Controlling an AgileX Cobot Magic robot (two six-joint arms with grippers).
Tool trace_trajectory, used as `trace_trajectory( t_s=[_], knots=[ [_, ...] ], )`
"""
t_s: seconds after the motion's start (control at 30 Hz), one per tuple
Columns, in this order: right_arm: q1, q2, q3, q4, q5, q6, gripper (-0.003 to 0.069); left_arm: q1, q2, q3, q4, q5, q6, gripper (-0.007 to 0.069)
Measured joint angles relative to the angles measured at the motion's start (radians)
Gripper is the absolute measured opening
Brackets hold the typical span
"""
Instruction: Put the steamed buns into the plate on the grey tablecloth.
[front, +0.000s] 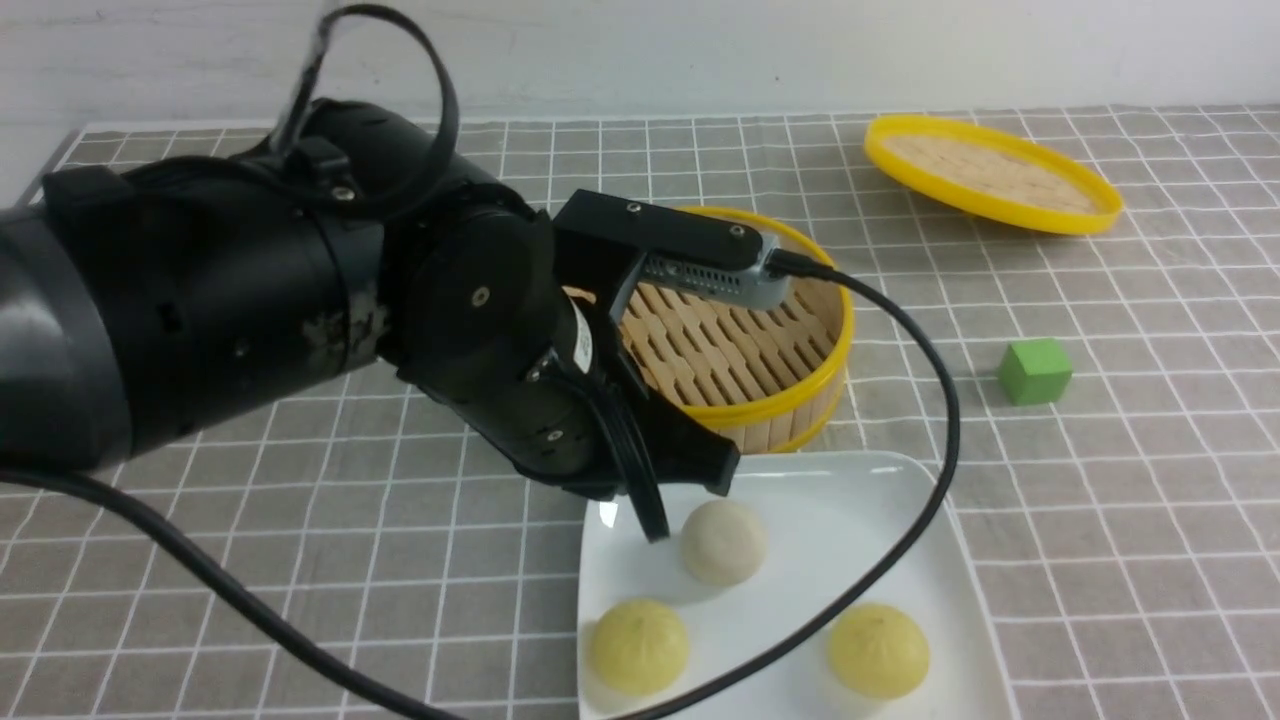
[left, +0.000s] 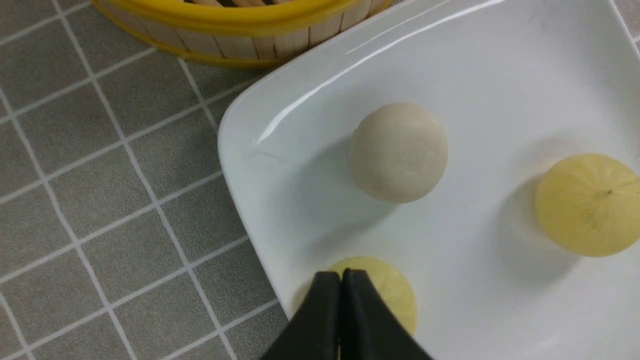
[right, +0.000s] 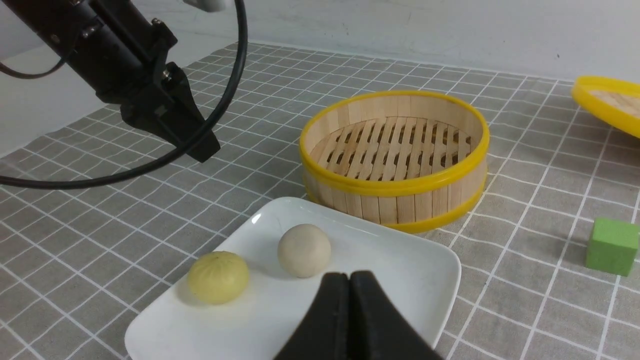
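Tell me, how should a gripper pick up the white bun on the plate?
Probably from straight above, with the jaws closing across the white bun at its widest, low on its round sides. It sits dome-up and flat side down on the plate, with bare plate all round it, so there is room on either side.

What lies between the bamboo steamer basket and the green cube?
Only bare grey tablecloth from steamer basket to green cube in the right wrist view; the front view has a black cable crossing that gap.
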Motion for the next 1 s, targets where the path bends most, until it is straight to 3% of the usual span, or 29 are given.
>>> trace_trajectory(
  t_s=[0.17, 0.37, 0.53, 1.0],
  knots=[
    [-0.024, -0.03, 0.002, -0.008, -0.003, 0.0, 0.0006, 0.0, 0.0, 0.0, 0.003, 0.006, 0.0, 0.0032],
    [-0.262, -0.062, 0.145, -0.032, -0.097, -0.001, 0.0014, 0.0, 0.0, 0.0, 0.003, 0.005, 0.0, 0.0036],
    [-0.399, -0.108, 0.296, -0.076, -0.091, -0.001, 0.0022, 0.0, -0.012, 0.0, 0.008, 0.003, 0.0, 0.0036],
    [-0.55, -0.139, 0.371, -0.095, -0.081, -0.001, 0.0036, 0.0, -0.384, 0.0, 0.089, 0.084, 0.0, 0.0036]
  ],
)
